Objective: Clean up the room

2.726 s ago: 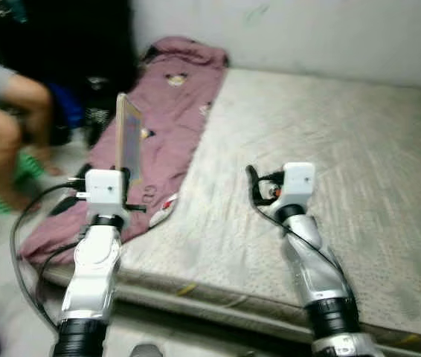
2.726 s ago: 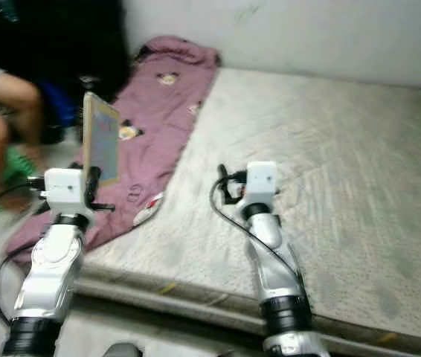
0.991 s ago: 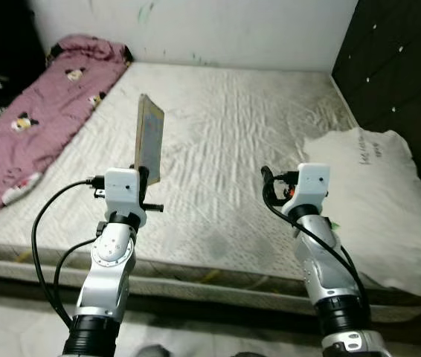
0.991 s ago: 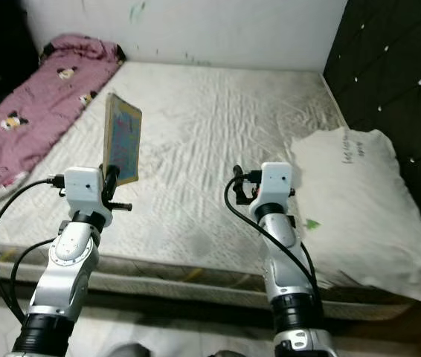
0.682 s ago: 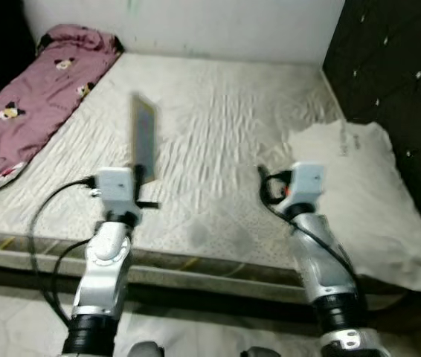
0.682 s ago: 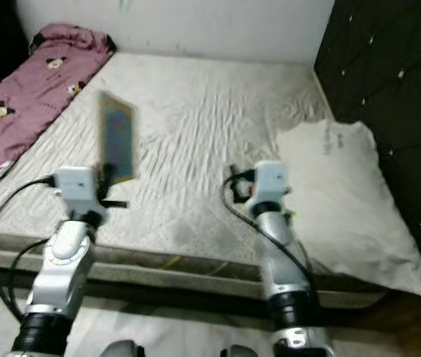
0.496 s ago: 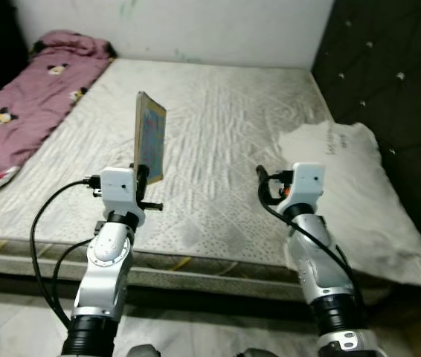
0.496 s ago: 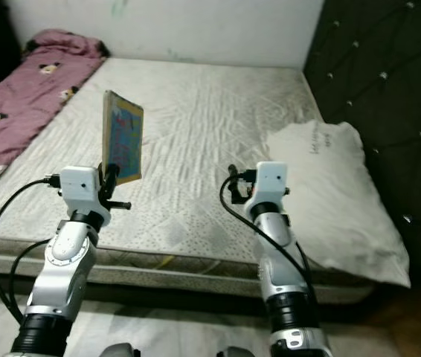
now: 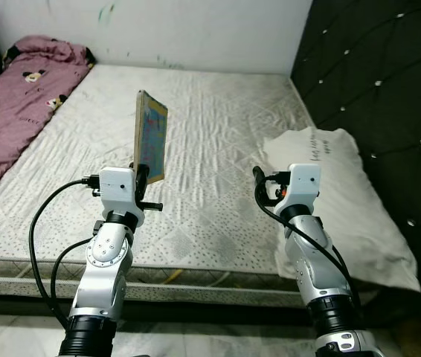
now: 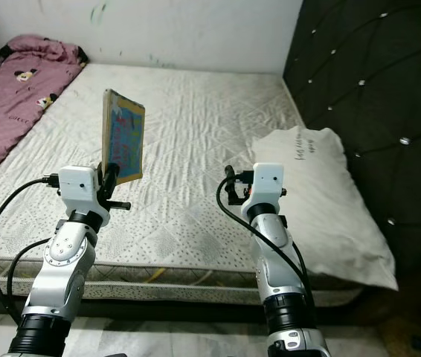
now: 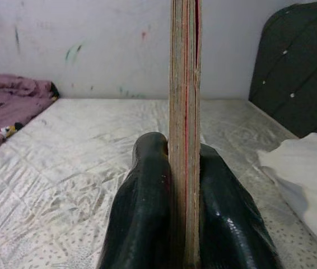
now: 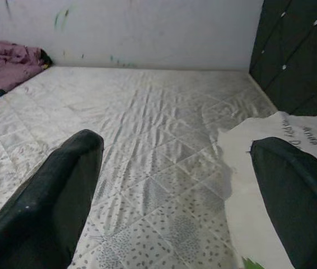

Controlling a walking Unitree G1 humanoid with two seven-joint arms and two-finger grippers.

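A thin book (image 9: 150, 137) with a colourful cover stands upright, edge-on to me, above the near side of the bed. My left gripper (image 9: 139, 175) is shut on its lower edge; in the left wrist view both black fingers (image 11: 141, 213) press against the book (image 11: 184, 112). My right gripper (image 9: 259, 186) is held over the near edge of the mattress, open, its fingers (image 12: 52, 190) wide apart with nothing between them.
A bare white quilted mattress (image 9: 210, 126) lies ahead, its front edge close to me. A white pillow (image 9: 337, 186) lies on its right side against a dark tufted headboard (image 9: 374, 82). A purple patterned blanket (image 9: 17, 97) lies along the left. A white wall stands behind.
The camera has swung right: the blanket slid to the left and the headboard and pillow came into view. A person seen at the left earlier is out of frame. Both grippers have moved with the camera.
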